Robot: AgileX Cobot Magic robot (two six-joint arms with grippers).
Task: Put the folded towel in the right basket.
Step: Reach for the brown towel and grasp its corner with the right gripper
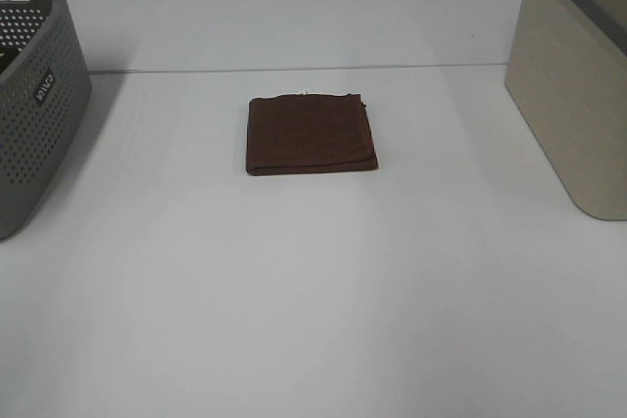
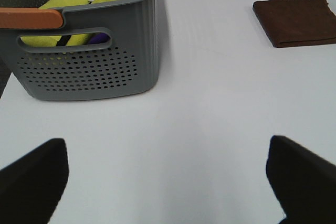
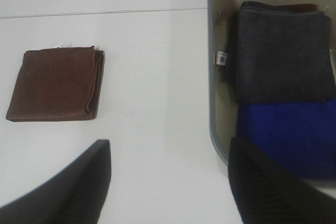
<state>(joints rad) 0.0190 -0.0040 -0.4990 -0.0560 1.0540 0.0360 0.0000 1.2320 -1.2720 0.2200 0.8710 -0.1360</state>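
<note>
from the high camera, the folded brown towel (image 1: 311, 133) lies flat in the middle of the white surface (image 1: 313, 301), well apart from the grey basket (image 1: 39, 95) and the beige right basket (image 1: 573, 95). in the left wrist view, the left hand (image 2: 167, 156) is spread wide and empty, facing the grey basket. in the right wrist view, the right hand (image 3: 169, 156) is also wide apart and empty, looking down between the towel and the right basket.
</note>
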